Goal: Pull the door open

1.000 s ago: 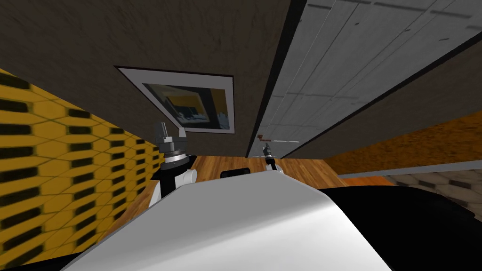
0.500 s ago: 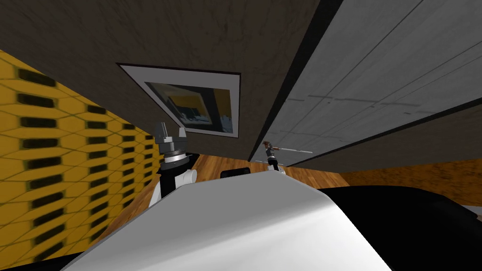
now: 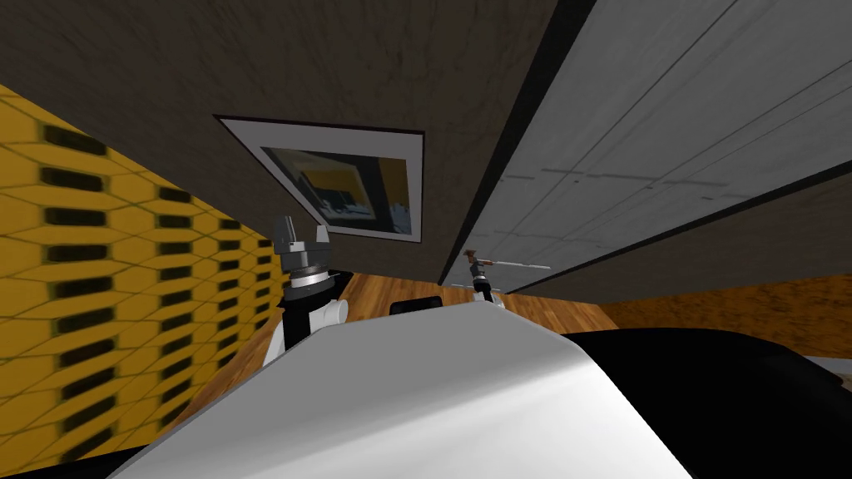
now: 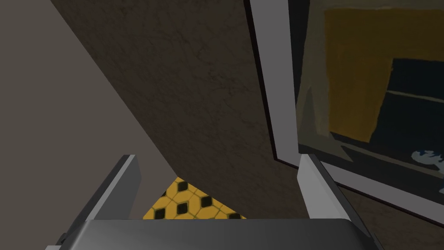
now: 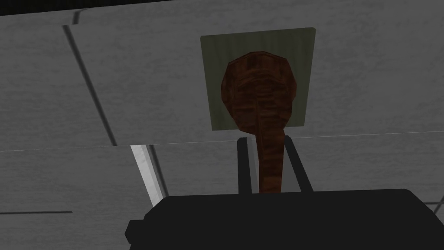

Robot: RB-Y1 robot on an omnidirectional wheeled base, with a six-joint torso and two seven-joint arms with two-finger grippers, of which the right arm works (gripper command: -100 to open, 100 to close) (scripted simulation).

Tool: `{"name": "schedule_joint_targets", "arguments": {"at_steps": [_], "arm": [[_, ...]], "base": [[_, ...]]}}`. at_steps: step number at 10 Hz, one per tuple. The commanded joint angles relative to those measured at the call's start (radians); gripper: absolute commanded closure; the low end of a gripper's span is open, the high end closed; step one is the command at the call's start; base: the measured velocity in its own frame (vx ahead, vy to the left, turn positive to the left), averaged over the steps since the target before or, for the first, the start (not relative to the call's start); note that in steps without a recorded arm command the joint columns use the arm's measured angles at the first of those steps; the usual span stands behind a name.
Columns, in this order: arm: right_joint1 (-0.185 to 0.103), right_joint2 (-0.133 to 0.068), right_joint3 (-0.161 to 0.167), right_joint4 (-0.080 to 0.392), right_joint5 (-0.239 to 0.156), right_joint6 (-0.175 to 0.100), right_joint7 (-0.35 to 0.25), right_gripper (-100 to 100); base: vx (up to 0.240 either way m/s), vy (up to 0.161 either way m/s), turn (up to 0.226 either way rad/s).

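Observation:
The door (image 3: 666,125) is light grey and panelled, set in a dark frame (image 3: 507,141). Its brown lever handle (image 5: 258,91) springs from a square olive plate (image 5: 217,78). My right gripper (image 5: 264,139) is shut on the lever, one thin finger pressing each side of it. In the head view that gripper (image 3: 476,270) sits small at the handle (image 3: 473,256), low on the door near its left edge. My left gripper (image 3: 287,229) is raised at my left, away from the door; its fingers (image 4: 125,186) stand wide apart and hold nothing.
A framed picture (image 3: 349,183) hangs on the dark brown wall left of the door. A yellow wall with black marks (image 3: 100,274) runs along my left. Wooden floor (image 3: 549,303) lies before the door. A black area (image 3: 732,399) sits at my lower right.
My view has swung and drawn nearer to the door. The right gripper has risen from just below the handle to the lever and shut on it. The left arm has kept still.

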Motion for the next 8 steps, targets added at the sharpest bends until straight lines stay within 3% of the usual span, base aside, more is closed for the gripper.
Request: {"name": "schedule_joint_targets", "arguments": {"at_steps": [1, 8], "arm": [[-0.001, 0.0, 0.0, -0.002, 0.0, -0.002, 0.0, 100], [0.044, -0.052, 0.062, -0.009, 0.048, -0.057, -0.091, 100]], "base": [[0.0, 0.0, 0.0], [-0.199, -0.042, 0.106]]}}
